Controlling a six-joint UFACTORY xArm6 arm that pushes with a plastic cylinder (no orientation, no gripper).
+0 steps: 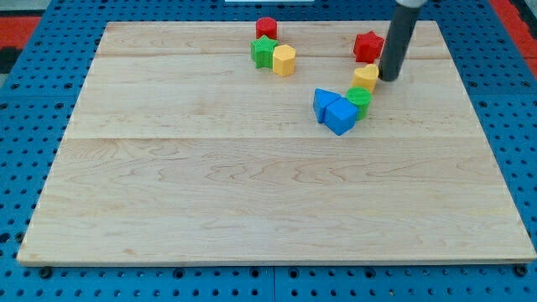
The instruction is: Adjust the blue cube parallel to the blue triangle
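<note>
Blue cube (341, 117) is located right of the board's centre, toward the view's top, and is seen touching the blue triangle (323, 101) on the triangle's lower-right side. A green block (360, 98), round as far as can be made out, is pressed against the cube's upper-right side, and a small yellow block (366, 77) sits just above the green one. These four pieces form a tight diagonal chain.

No hand or clamp is fitted, so no open or closed state can be reported — only a dark rod is carried. The tip (390, 79) is placed just beside the yellow block on its right, near the red star (368, 46) and well apart from the cube itself.

Hazards, as judged from this layout:

- A push delivered from the present position would be passed through the yellow and green blocks into the cube. The cube would then be driven by an uneven contact, and its rotation could not be controlled.
- Because the cube and triangle are touching, any force on the cube is likely to be shared with the triangle — the reference edge would shift and the alignment target would be lost.
- A corner contact may spin the cube past parallel.

A second cluster — red cylinder (267, 28), green star (264, 52), yellow hexagon (284, 60) — lies to the view's left, well clear of the work.
</note>
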